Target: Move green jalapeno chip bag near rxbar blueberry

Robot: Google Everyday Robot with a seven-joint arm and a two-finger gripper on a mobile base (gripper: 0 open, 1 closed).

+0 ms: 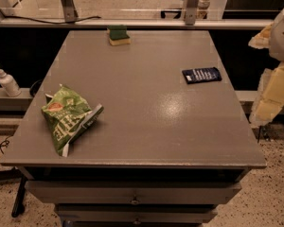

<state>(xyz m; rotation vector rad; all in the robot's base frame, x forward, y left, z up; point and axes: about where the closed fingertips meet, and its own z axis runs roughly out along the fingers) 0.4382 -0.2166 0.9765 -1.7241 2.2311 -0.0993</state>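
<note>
The glossy light-green foil chip bag [68, 118] lies crumpled at the front-left of the grey rectangular surface [146, 103], well apart from the small flat dark navy bar wrapper [201, 74] near the right edge. A green-and-yellow sponge [119, 35] rests at the far edge. The claw [276, 79] hangs beyond the right edge, touching nothing; it is spread wide open.

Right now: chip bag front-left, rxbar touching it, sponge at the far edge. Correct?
No. Camera view shows the rxbar blueberry apart from the green jalapeno chip bag, on the table's right side. Bag and sponge are as stated. The gripper is at the picture's right edge, off the table.
</note>
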